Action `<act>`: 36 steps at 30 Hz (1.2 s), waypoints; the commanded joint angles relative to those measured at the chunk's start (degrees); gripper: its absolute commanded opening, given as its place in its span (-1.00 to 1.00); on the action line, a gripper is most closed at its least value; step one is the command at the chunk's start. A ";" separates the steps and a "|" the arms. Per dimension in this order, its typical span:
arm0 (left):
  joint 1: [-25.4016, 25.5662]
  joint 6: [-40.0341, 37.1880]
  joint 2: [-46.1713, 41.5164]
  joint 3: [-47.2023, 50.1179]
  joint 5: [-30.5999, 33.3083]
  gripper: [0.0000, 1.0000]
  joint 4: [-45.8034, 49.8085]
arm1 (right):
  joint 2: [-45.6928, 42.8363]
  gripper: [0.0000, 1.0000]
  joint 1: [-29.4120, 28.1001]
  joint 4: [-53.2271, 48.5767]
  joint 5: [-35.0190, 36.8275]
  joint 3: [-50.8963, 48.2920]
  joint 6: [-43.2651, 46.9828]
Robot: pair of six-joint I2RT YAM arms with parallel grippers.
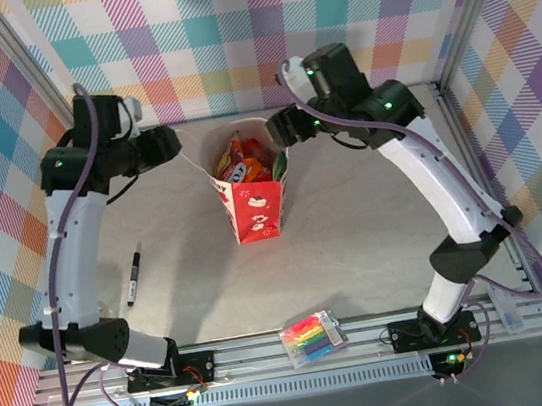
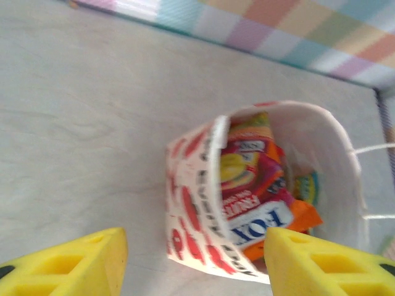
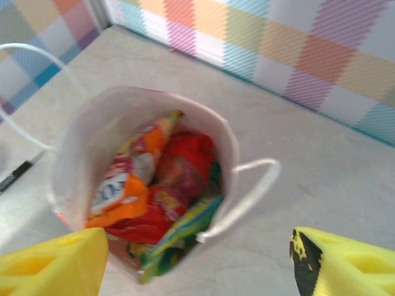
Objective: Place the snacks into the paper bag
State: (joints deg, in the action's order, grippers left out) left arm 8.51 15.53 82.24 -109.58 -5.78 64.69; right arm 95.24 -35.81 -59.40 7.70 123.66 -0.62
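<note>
- While both arms reach in from either side, the bag (image 1: 255, 208) stands upright on the surface (image 1: 377, 239), midway between the left and right edges and nearer the far edge than the near one.
- Snacks (image 1: 242, 162) lie piled inside the bag, their orange, red and yellow-green wrappers showing through its open top.
- From the left wrist, the snacks (image 2: 253, 197) sit against the bag (image 2: 191, 209) wall, a "FOX" label uppermost.
- Left hand (image 1: 175, 152) hovers just left of the bag's mouth; its yellow pads (image 2: 68, 268) stand wide apart, gripping nothing.
- Right hand (image 1: 283, 129) hovers at the bag's right rim, also spread open and empty; its pads (image 3: 52, 268) flank the bag (image 3: 74, 142) and snacks (image 3: 154, 185) below.
- Two white handles loop out over the rim.
- Pen (image 1: 133, 273) lies toward the left edge.
- Markers (image 1: 313, 337) lie at the near edge.
</note>
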 commanded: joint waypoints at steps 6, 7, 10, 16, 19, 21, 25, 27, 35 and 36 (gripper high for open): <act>-9.08 -1.20 -10.29 10.41 5.94 0.23 -2.23 | -16.64 0.79 14.33 8.36 2.20 -20.25 -1.58; -9.21 -1.14 -11.28 12.44 7.37 0.28 -2.78 | -18.47 0.81 16.15 9.15 2.09 -23.12 -2.06; -9.22 0.26 -12.18 18.25 9.86 0.29 -4.54 | -22.33 0.82 20.79 11.94 -0.44 -31.63 -4.01; -9.18 2.88 -14.51 31.97 9.65 0.30 -14.86 | -25.64 0.82 24.19 19.53 -4.28 -47.92 -5.33; -9.19 2.55 -16.61 40.51 10.94 0.35 -22.51 | -27.28 0.83 26.10 25.92 -3.90 -57.33 -5.94; -9.11 1.06 -17.58 46.03 12.84 0.39 -27.94 | -28.54 0.86 28.43 31.78 -4.28 -64.12 -6.93; -9.13 -3.16 -18.57 55.93 16.40 0.49 -39.25 | -28.56 0.91 33.02 40.82 -4.54 -73.31 -7.53; -9.13 -4.82 -19.19 61.15 18.36 0.54 -46.64 | -28.05 0.92 34.83 44.92 -4.19 -76.49 -7.34; -9.05 -5.87 -15.65 72.23 23.36 0.99 -70.28 | -27.72 1.00 37.26 62.41 0.01 -86.98 -9.85; -8.96 -5.74 -14.80 72.97 23.17 0.99 -72.34 | -26.80 1.00 37.25 63.83 0.18 -87.67 -9.67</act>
State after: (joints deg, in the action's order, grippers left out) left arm -0.32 10.83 65.82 -37.82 14.98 5.26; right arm 67.48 1.17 -5.87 6.28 38.02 -9.28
